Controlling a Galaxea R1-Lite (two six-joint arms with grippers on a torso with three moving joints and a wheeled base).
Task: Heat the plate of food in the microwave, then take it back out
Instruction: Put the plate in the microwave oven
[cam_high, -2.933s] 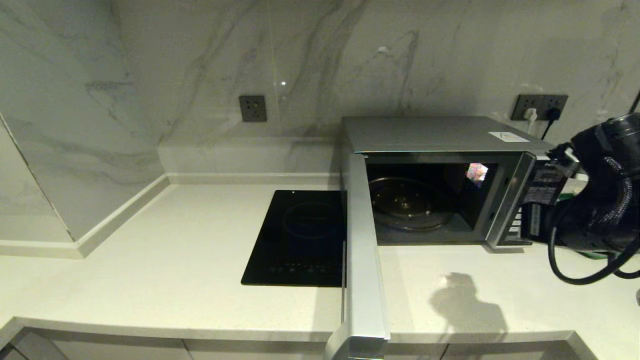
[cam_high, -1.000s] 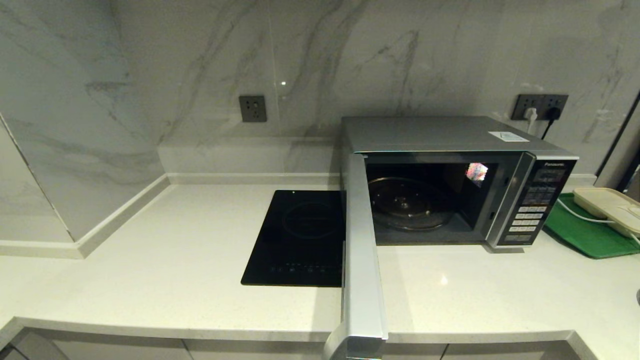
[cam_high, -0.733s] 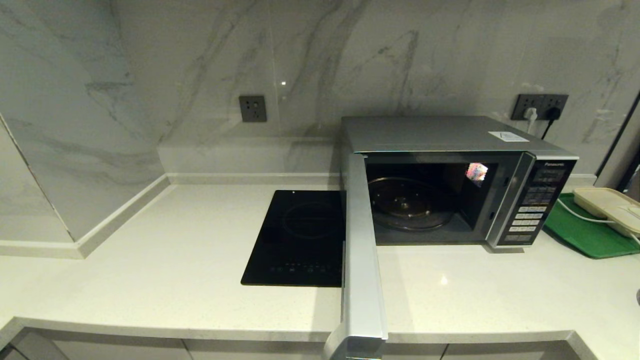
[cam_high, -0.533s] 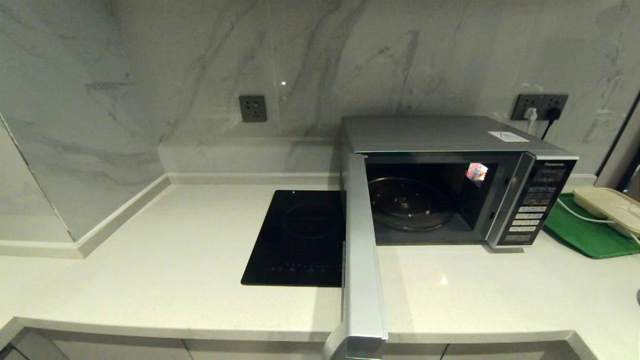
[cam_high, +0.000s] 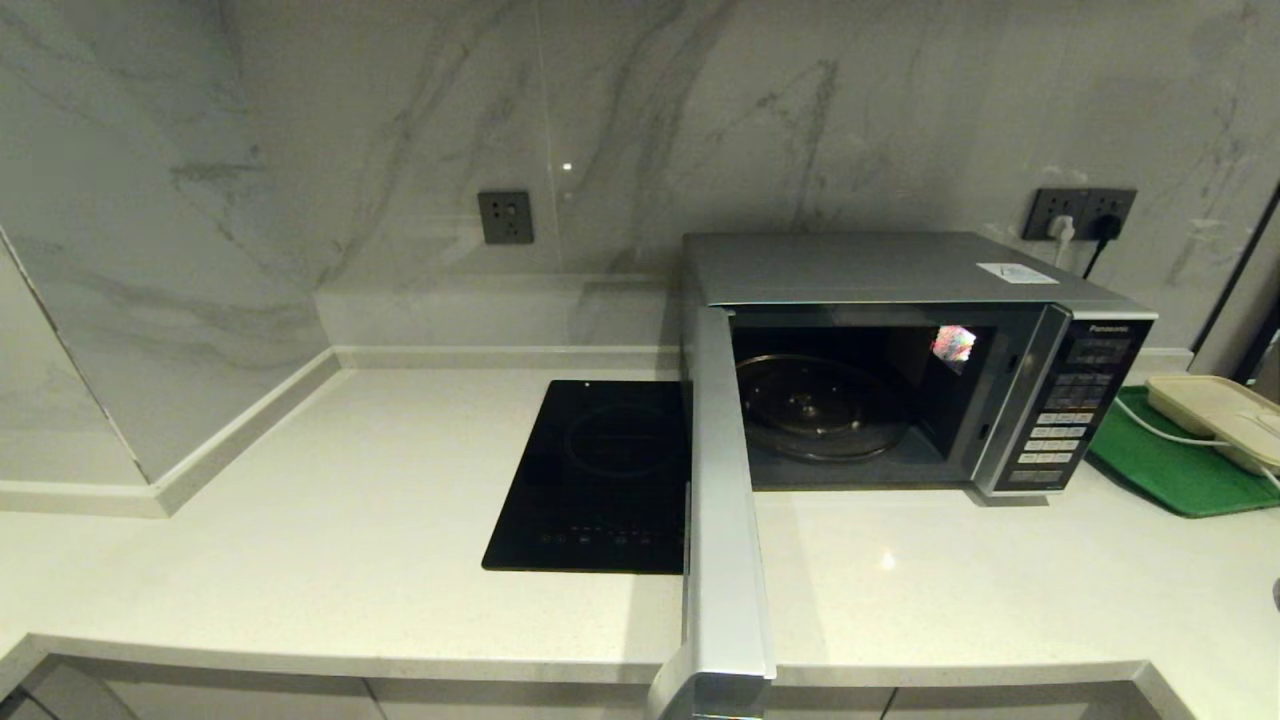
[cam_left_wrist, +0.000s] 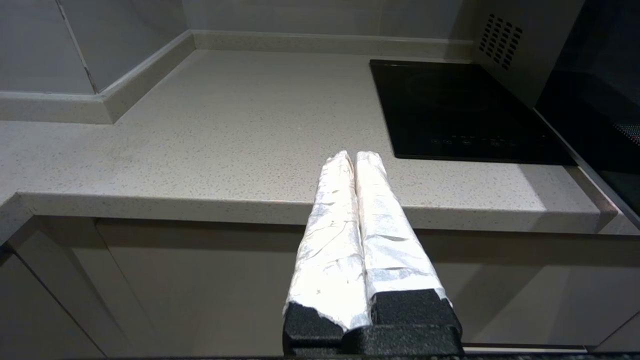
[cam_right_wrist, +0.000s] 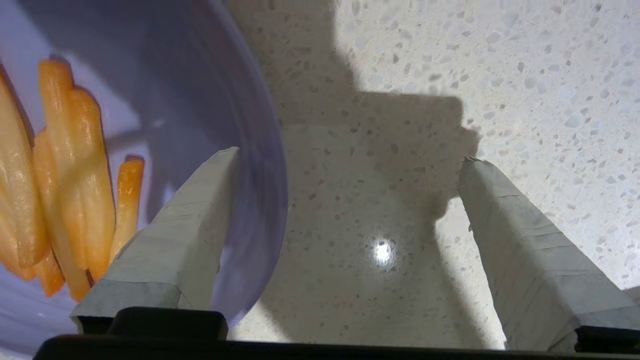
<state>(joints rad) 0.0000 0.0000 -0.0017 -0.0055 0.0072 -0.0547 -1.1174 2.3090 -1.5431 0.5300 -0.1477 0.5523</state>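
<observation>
The silver microwave (cam_high: 890, 270) stands on the counter with its door (cam_high: 722, 520) swung wide open and only a glass turntable (cam_high: 820, 408) inside. The lavender plate of food (cam_right_wrist: 165, 90), holding orange-yellow sticks (cam_right_wrist: 65, 170), shows only in the right wrist view, lying on the speckled counter. My right gripper (cam_right_wrist: 350, 160) hangs open just above it, one finger (cam_right_wrist: 185, 235) over the plate's rim, the other (cam_right_wrist: 520, 240) over bare counter. My left gripper (cam_left_wrist: 355, 157) is shut and empty, held raised in front of the counter's edge. Neither arm shows in the head view.
A black glass cooktop (cam_high: 600, 475) lies left of the open door. A green mat (cam_high: 1170, 470) with a cream box (cam_high: 1215, 415) and white cable sits right of the microwave. Wall sockets (cam_high: 1080, 215) are behind it. The door juts past the counter's front edge.
My right arm, which stood in front of the microwave's keypad 2.9 s ago, has left the head view. Nothing has moved in the last second.
</observation>
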